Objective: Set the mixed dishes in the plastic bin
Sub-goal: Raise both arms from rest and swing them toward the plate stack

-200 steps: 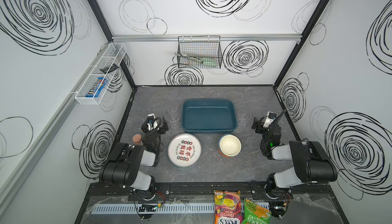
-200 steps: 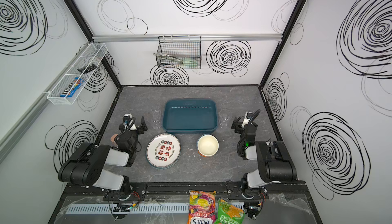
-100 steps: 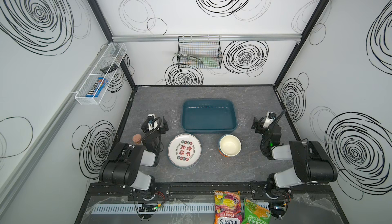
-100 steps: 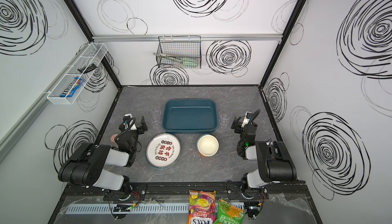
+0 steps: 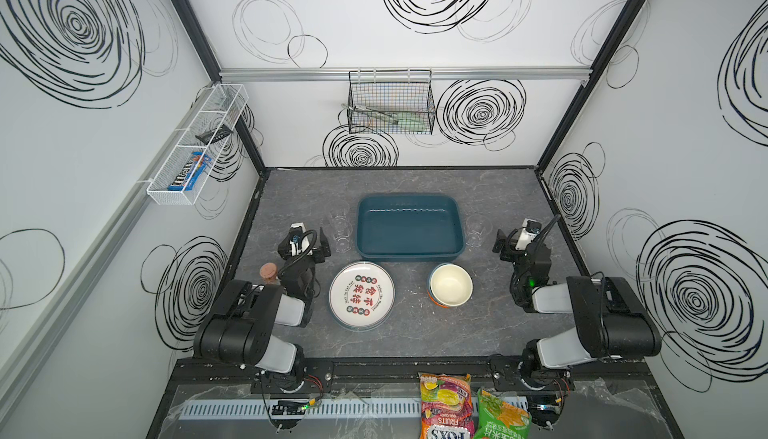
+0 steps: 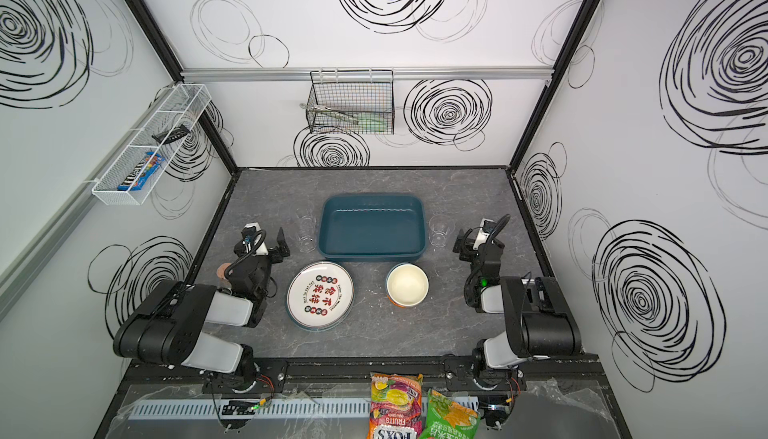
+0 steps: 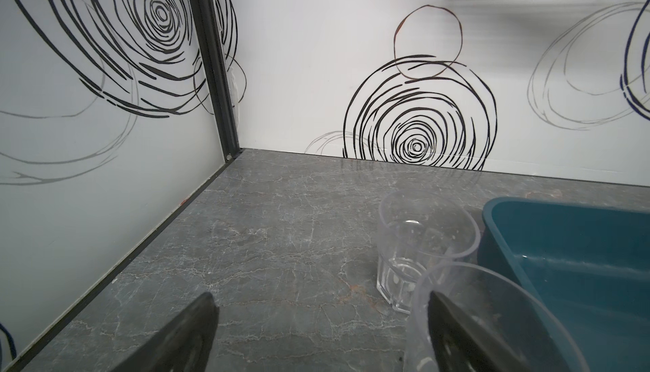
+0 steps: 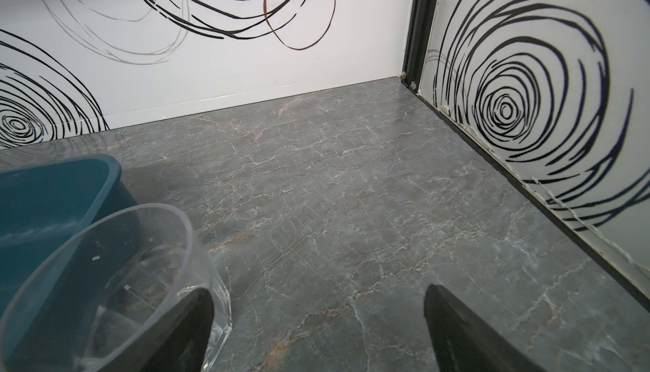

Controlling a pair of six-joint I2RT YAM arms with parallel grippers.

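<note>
Bin [image 5: 409, 229] sits mid-table [image 5: 415, 333]. Left of it stand a rear tumbler [image 5: 338, 212] and, just before that, a front tumbler [image 5: 343, 241]. A third tumbler [image 5: 476, 230] stands right of the bin. Plate [image 5: 361, 295] lies before the bin's left half, stacked bowls [image 5: 451, 284] before its right half. Corked jar [image 5: 269, 273] stands left of the plate.

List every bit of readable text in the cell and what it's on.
"FOXS", "FRUITS": purple snack bag, upside down to the camera.
"m&m's", probably: blue pack in the white mesh rack.
Unreadable: the plate has red Chinese characters and small ring lettering, too small to read surely.
Unreadable: the green bag has Chinese print, blurred.
Wrist views: no text.
</note>
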